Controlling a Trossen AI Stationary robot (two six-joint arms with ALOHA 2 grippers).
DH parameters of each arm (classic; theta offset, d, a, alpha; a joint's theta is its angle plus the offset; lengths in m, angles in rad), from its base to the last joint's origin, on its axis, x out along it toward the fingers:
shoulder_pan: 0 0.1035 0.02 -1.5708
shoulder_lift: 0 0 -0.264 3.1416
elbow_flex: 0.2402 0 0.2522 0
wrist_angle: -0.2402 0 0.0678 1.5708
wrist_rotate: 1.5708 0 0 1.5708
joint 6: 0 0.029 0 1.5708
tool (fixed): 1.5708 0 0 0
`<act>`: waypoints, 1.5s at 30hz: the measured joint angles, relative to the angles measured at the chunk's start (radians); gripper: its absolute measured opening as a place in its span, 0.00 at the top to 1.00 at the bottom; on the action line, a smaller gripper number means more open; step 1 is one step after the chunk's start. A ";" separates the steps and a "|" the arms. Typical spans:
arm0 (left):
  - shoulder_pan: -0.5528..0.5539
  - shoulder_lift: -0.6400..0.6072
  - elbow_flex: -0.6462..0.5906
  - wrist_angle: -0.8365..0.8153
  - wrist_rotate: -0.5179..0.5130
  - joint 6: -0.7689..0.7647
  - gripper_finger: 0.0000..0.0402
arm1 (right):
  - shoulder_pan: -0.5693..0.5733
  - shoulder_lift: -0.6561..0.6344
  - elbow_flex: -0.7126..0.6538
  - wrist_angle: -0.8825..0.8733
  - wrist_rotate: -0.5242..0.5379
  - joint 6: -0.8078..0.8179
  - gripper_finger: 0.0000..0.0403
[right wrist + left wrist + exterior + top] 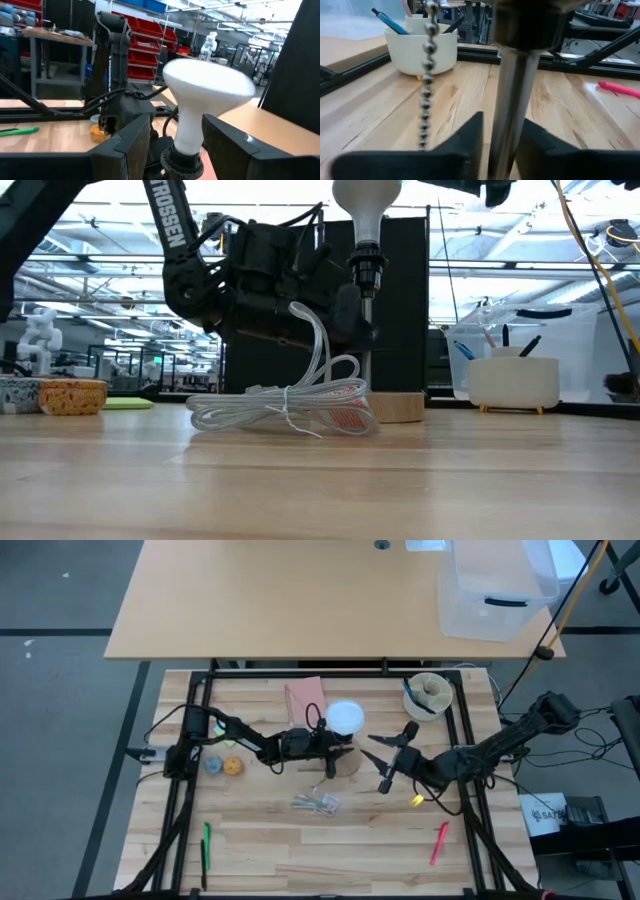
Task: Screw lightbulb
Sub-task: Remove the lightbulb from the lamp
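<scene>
The left gripper (pixel 502 145) has its fingers closing around the lamp's metal stem (pixel 512 100) beneath the lightbulb (pixel 366 205) seated in the socket, while the right gripper (pixel 392 757), beside the bulb, holds nothing, fingers parted.

One lightbulb (pixel 345 718), one white cup (pixel 428 694) of pens, one green marker (pixel 207 845), one pink marker (pixel 438 843), one coiled white cord (pixel 285 408), two pincers, left pincer (pixel 340 751), right pincer (pixel 385 758)
</scene>
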 joint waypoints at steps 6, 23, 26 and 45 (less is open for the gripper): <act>0.001 -0.001 0.000 0.001 -0.002 0.007 0.94 | -0.045 0.069 0.000 0.008 0.066 0.109 0.57; 0.000 -0.002 0.001 -0.022 -0.007 0.005 0.94 | -0.155 0.221 0.000 0.160 -0.025 0.254 0.45; 0.001 -0.002 0.001 -0.024 -0.007 0.005 0.94 | -0.171 0.227 0.000 0.175 -0.028 0.265 0.36; 0.000 -0.002 0.001 -0.029 -0.025 0.008 0.94 | -0.284 0.331 0.118 0.157 -0.132 0.220 0.35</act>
